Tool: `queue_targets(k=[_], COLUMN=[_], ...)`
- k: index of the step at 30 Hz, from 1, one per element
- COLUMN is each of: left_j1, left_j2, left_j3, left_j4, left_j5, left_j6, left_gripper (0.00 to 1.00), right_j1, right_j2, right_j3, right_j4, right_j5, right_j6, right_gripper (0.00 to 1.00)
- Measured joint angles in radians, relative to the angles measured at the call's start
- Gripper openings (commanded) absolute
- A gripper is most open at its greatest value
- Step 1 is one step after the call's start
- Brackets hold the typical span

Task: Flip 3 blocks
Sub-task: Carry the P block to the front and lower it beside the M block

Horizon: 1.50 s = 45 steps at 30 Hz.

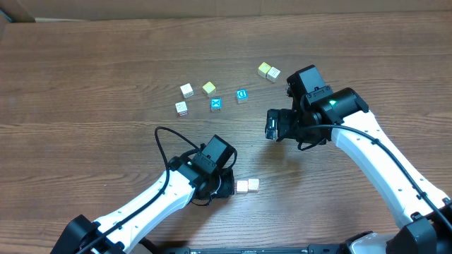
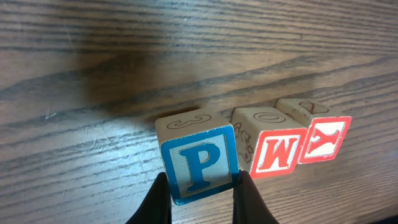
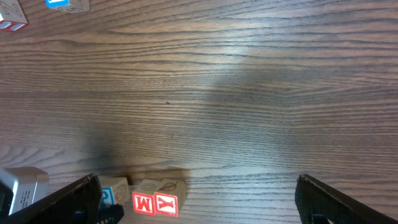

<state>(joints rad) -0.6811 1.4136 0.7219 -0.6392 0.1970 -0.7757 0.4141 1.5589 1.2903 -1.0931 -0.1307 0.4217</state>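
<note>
The blue P block [image 2: 200,163] sits between my left gripper's [image 2: 203,198] fingers, which are shut on its two sides. Just to its right, in a row on the table, stand the red M block [image 2: 273,152] and the red Y block [image 2: 323,138]. From overhead my left gripper [image 1: 226,185] hides the P block, and the two red blocks [image 1: 247,185] show pale tops beside it. My right gripper [image 1: 272,125] hangs open over bare wood further back. Its wrist view shows the M block [image 3: 143,203], the Y block [image 3: 166,203] and part of the P block [image 3: 111,194].
Several other cubes lie at the back of the table: two white ones [image 1: 186,89], a yellow one [image 1: 209,88], a blue X cube [image 1: 216,104], a blue D cube [image 1: 241,95] and a yellow and cream pair [image 1: 268,70]. A black cable [image 1: 166,141] loops by the left arm.
</note>
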Motion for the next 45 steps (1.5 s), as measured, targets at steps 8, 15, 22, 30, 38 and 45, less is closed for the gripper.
queue_targets(k=[8, 15, 22, 30, 38, 45], left_j1=[0.000, 0.000, 0.000, 0.000, 0.000, 0.000], left_j2=[0.014, 0.014, 0.014, 0.014, 0.014, 0.014], left_j3=[-0.017, -0.017, -0.036, -0.037, -0.042, -0.042], left_j4=[0.019, 0.020, 0.023, 0.037, 0.042, 0.040], left_j5=[0.001, 0.001, 0.009, 0.021, 0.047, 0.054], left_j6=[0.000, 0.001, 0.002, 0.021, 0.027, 0.038], left_gripper=[0.04, 0.04, 0.04, 0.04, 0.04, 0.31], right_j1=[0.000, 0.000, 0.000, 0.000, 0.000, 0.000], right_j2=[0.000, 0.000, 0.000, 0.000, 0.000, 0.000], right_j3=[0.000, 0.000, 0.000, 0.000, 0.000, 0.000], right_j4=[0.000, 0.000, 0.000, 0.000, 0.000, 0.000], right_j5=[0.000, 0.000, 0.000, 0.000, 0.000, 0.000], right_j6=[0.000, 0.000, 0.000, 0.000, 0.000, 0.000], right_gripper=[1.00, 1.00, 1.00, 1.00, 1.00, 1.00])
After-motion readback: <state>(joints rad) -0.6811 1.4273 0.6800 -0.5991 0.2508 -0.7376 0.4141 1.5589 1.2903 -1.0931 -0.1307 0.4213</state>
